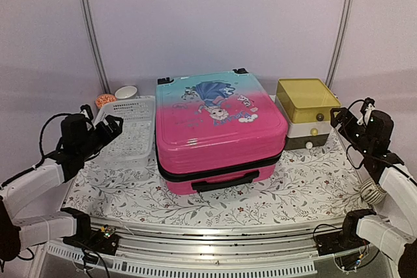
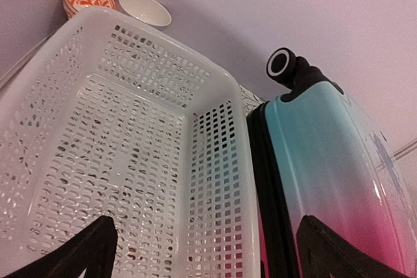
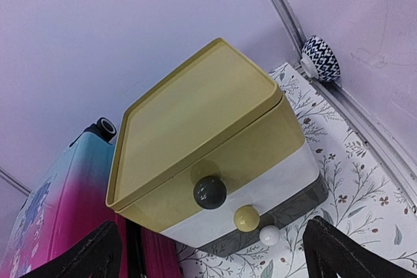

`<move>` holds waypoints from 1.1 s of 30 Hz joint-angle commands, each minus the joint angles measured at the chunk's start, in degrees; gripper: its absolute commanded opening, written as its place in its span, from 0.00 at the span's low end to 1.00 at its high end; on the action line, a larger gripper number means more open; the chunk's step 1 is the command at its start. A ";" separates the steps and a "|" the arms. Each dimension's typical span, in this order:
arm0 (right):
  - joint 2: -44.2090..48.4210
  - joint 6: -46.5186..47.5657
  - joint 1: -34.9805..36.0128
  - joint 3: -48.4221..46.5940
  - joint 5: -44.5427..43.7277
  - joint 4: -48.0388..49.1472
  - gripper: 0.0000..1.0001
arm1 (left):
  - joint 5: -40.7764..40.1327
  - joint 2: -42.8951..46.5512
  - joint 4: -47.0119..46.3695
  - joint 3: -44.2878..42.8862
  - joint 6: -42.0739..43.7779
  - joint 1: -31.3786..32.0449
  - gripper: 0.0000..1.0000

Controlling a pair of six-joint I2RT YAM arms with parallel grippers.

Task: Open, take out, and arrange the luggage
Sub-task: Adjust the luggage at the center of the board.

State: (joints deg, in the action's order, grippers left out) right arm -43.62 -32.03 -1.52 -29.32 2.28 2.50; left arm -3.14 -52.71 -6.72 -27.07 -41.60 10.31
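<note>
The luggage (image 1: pixel 218 131) lies flat and closed in the middle of the table, pink fading to turquoise with a cartoon print, its black handle facing the near edge and its wheels at the back. In the left wrist view its turquoise shell (image 2: pixel 332 167) and one wheel (image 2: pixel 281 63) fill the right side; the right wrist view shows its edge (image 3: pixel 52 213) at lower left. My left gripper (image 1: pixel 107 126) hovers open over the near left of the white basket, empty. My right gripper (image 1: pixel 344 118) is open and empty, just right of the drawer box. Left fingertips (image 2: pixel 91 249) and right fingertips (image 3: pixel 335 252) stand wide apart.
A white perforated basket (image 1: pixel 130 131) sits against the luggage's left side. Behind it are an orange patterned bowl (image 1: pixel 104 101) and a white bowl (image 1: pixel 126 92). A yellow-topped drawer box (image 1: pixel 306 112) with round knobs stands right of the luggage. A blue patterned bowl (image 3: pixel 320 58) sits near the wall.
</note>
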 commanded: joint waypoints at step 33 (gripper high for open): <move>-16.83 3.08 5.57 -9.69 21.89 -6.54 0.99 | 33.92 -10.76 -8.22 -9.38 8.09 10.91 0.98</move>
State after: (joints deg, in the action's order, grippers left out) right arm -60.77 -29.10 1.93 -37.21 26.15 -2.85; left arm 32.08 -61.67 -16.14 -34.74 -34.87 18.76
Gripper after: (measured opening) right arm 0.989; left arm 0.984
